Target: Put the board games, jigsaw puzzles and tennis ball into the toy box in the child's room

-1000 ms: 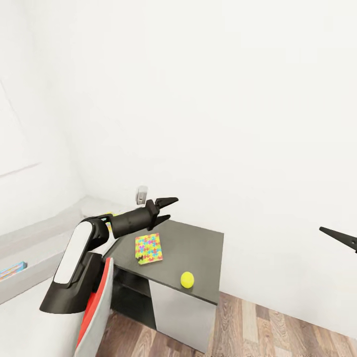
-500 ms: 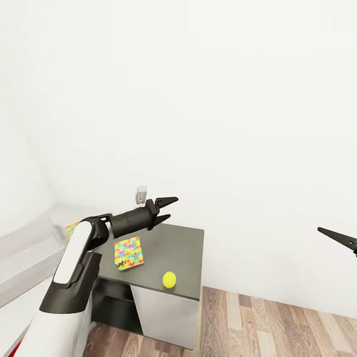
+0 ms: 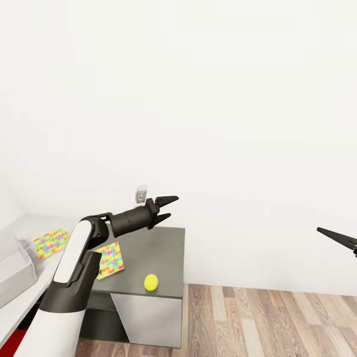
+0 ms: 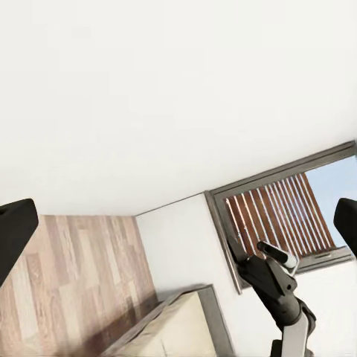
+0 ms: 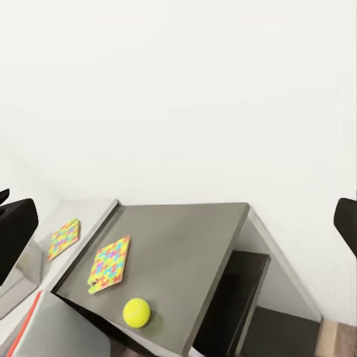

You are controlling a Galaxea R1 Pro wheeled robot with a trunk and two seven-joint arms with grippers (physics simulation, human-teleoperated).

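The tennis ball rests near the front edge of the dark grey side table. One jigsaw puzzle lies flat on that same top. A second jigsaw puzzle lies on the pale desk beside it. The toy box shows its pale grey corner at the far left. My left gripper hangs open and empty above the side table's back edge. My right gripper is open and empty, far off to the right over the floor.
A white wall runs behind the table. Wood-plank floor spreads to the right of the side table. Something red pokes in at the bottom left corner. The left wrist view takes in a slatted window.
The whole picture has shifted with the camera: the side table now sits further left, and the second jigsaw and the toy box have come into view. Both arms keep their pose.
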